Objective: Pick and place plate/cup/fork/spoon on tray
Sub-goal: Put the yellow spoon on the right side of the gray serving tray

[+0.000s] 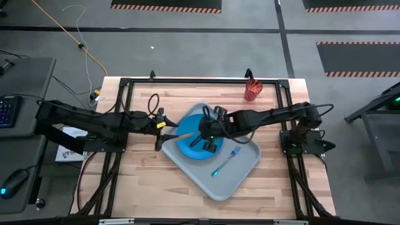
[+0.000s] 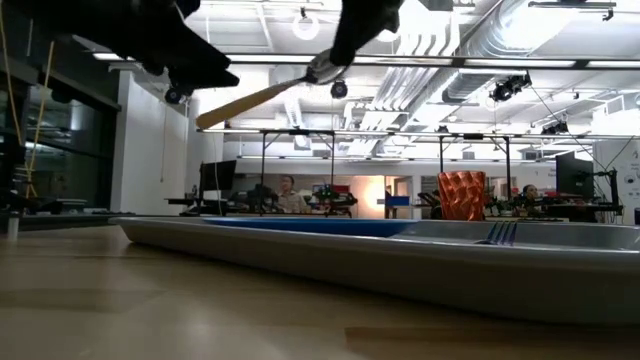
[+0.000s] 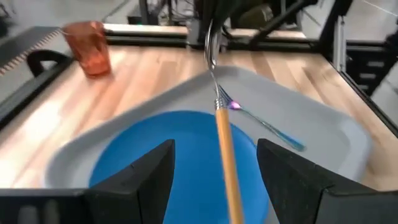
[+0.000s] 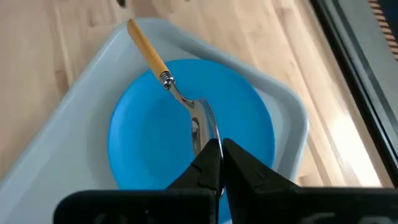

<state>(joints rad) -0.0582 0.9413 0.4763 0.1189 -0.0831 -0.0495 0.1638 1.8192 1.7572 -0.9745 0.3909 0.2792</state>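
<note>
Spoon (image 4: 186, 109) in right hand (image 4: 219, 163)

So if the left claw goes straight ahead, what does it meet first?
Probably the spoon: its orange handle hangs between the open left claw fingers, held by the right claw above the plate. Depth is unclear.

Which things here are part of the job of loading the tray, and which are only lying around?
Part of the job:
- tray
- plate, on the tray
- fork, on the tray
- spoon, held over the plate by the right gripper
- cup, on the table, off the tray

Only lying around:
- keyboard and cables beside the table
</note>
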